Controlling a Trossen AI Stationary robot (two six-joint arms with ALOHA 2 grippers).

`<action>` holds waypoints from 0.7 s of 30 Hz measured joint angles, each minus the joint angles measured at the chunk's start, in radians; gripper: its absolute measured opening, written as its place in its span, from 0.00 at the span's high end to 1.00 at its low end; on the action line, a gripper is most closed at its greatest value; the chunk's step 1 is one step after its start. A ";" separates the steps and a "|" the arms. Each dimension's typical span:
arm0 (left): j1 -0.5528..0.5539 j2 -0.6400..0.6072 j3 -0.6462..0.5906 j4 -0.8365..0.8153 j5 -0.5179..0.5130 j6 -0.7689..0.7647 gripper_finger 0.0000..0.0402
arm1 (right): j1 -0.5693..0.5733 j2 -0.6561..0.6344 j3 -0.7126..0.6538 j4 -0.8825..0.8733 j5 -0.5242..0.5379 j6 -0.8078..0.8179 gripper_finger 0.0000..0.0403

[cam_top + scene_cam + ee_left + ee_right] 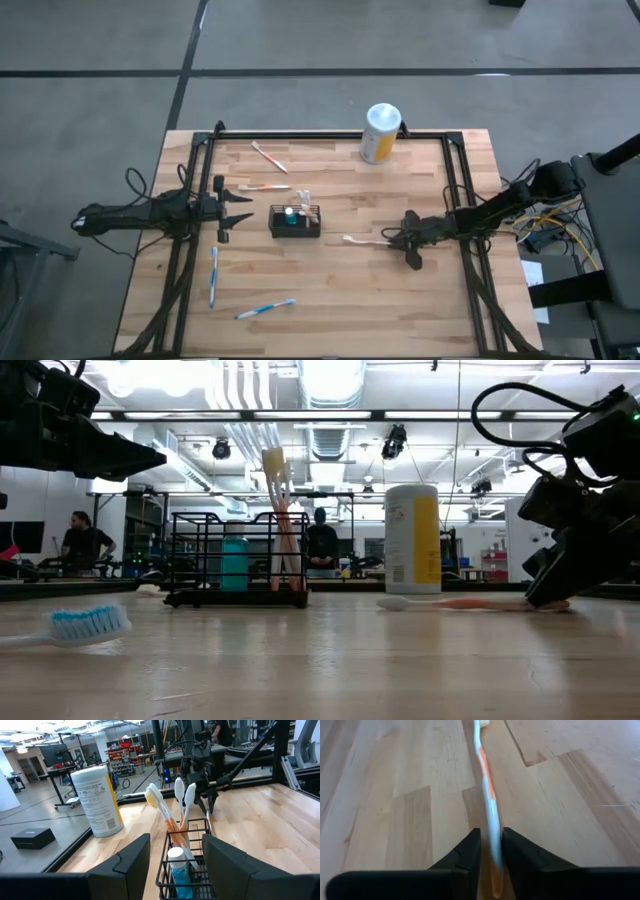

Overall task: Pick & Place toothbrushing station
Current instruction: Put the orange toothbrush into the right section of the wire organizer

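The toothbrushing station, a small black wire basket [295, 221] [237, 560] [187, 865], stands mid-table. In it a few toothbrushes stand upright beside a teal tube. An orange-and-white toothbrush [365, 240] [470, 603] [487, 785] lies flat on the table to the basket's right. My right gripper [405, 243] [491, 845] slants down at the brush's handle end. It is narrowly open, with one finger on each side of the handle. My left gripper [245, 207] [175, 855] waits level and open just left of the basket.
A white-topped yellow-labelled canister [380, 132] [412, 538] stands at the far edge. Loose toothbrushes lie at the far left [269, 156], left of the basket [262, 187], and near the front left [213, 275] [265, 309]. Black frame rails [462, 200] border the table.
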 joint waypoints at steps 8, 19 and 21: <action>0.000 0.000 0.000 0.000 0.000 0.000 0.54 | 0.000 -0.041 0.000 0.001 0.031 -0.013 0.68; 0.000 0.000 0.000 0.000 0.000 0.000 0.54 | -0.001 -0.129 0.118 -0.055 0.117 -0.273 0.64; 0.000 0.000 0.000 0.000 0.000 0.000 0.54 | -0.001 -0.118 0.173 -0.098 0.117 -0.327 0.64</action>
